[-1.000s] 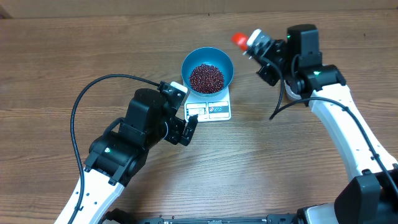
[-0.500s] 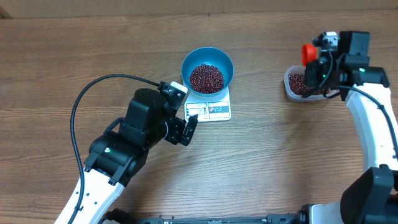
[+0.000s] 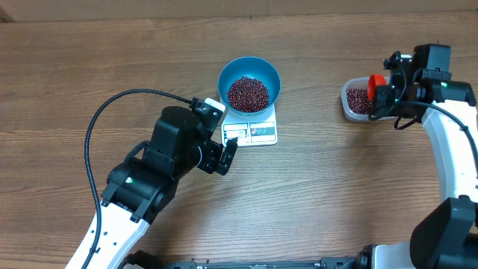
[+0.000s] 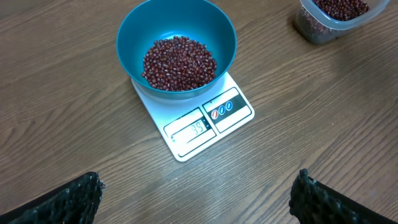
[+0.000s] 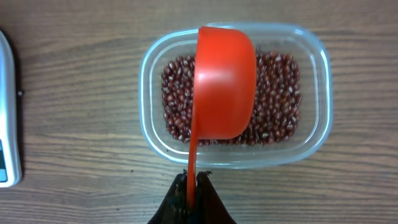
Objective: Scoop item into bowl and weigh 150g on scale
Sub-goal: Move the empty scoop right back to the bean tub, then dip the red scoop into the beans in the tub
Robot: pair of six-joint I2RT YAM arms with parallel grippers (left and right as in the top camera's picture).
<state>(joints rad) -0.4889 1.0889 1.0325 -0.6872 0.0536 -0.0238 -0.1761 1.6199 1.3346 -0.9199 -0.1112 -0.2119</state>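
Left pincer [image 4: 196, 200] wide, right pincer [image 5: 192, 186] tight.

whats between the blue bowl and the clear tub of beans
Nothing but bare table lies between the bowl and the tub. The overhead view shows the whole stretch of wood.

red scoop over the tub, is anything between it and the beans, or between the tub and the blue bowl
Nothing visible. The right hand holds the red scoop directly over the open tub of beans, and only bare table lies between tub and blue bowl on the scale.
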